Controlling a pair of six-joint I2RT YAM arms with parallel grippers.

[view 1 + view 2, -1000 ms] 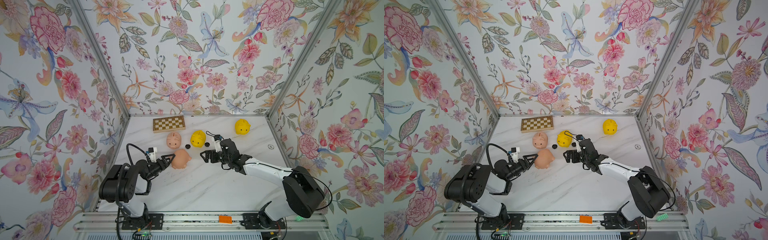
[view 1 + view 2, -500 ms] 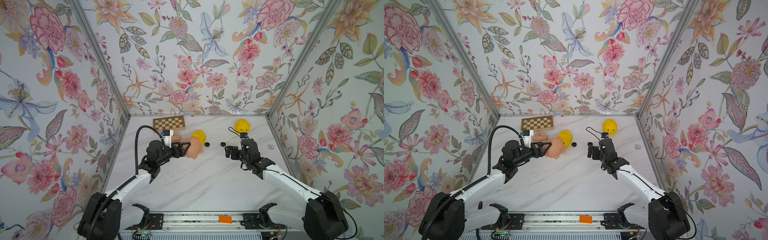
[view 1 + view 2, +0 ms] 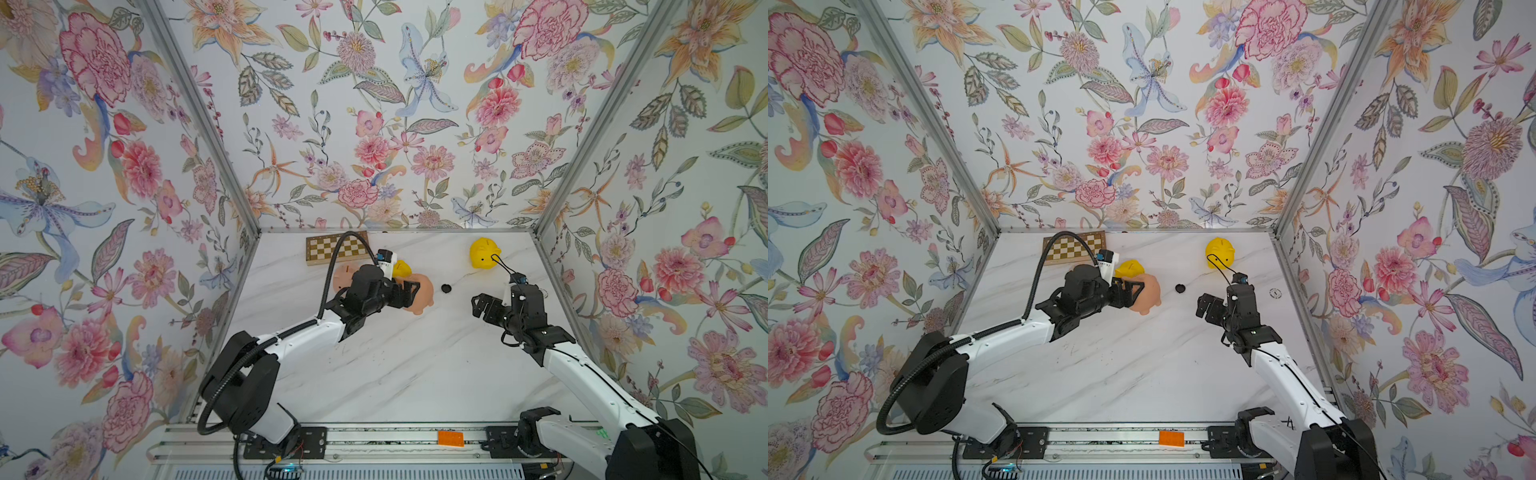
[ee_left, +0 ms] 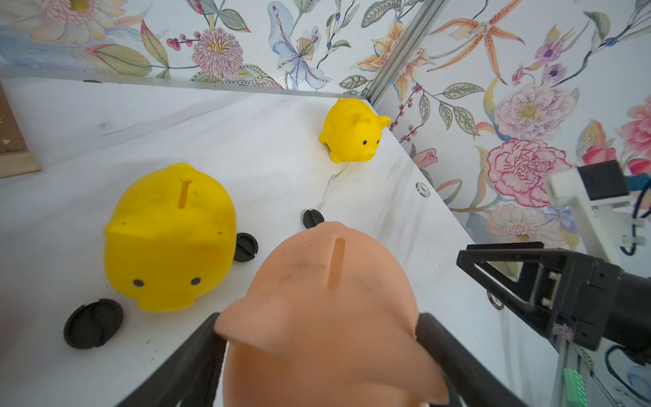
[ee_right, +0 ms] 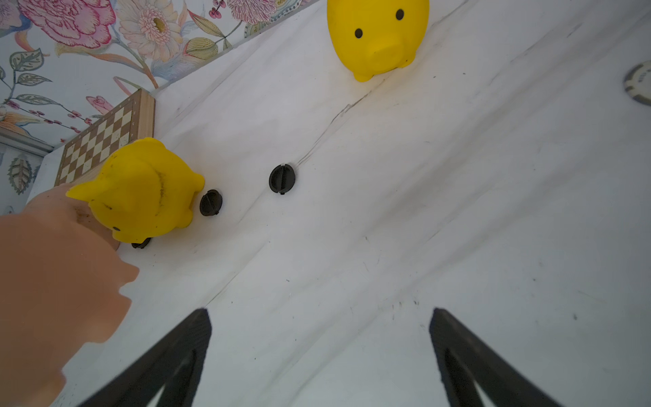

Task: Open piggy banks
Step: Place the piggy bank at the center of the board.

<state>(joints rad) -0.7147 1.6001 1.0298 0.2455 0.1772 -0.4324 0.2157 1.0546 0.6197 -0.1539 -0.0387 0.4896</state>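
My left gripper (image 3: 409, 289) is shut on a peach-pink piggy bank (image 3: 423, 296), its fingers on both flanks, slot side up in the left wrist view (image 4: 327, 299). Behind it stands a yellow piggy bank (image 4: 169, 236), mostly hidden by the arm in both top views (image 3: 1129, 268). A second pink piggy bank (image 3: 341, 277) peeks out behind the left wrist. Another yellow piggy bank (image 3: 484, 252) stands at the back right. Three black plugs lie loose (image 4: 93, 323) (image 4: 245, 246) (image 4: 312, 218). To the right, my right gripper (image 5: 318, 334) hangs open and empty above bare table (image 3: 484, 305).
A checkered chessboard (image 3: 336, 248) lies at the back left against the wall. A small round chip (image 3: 1275, 293) lies near the right wall. Flowered walls close the table on three sides, and a rail (image 3: 374, 440) runs along its front.
My left arm has carried the pink piggy bank from the front left up toward the back and then rightward. My right gripper has drawn back to the right, still open.
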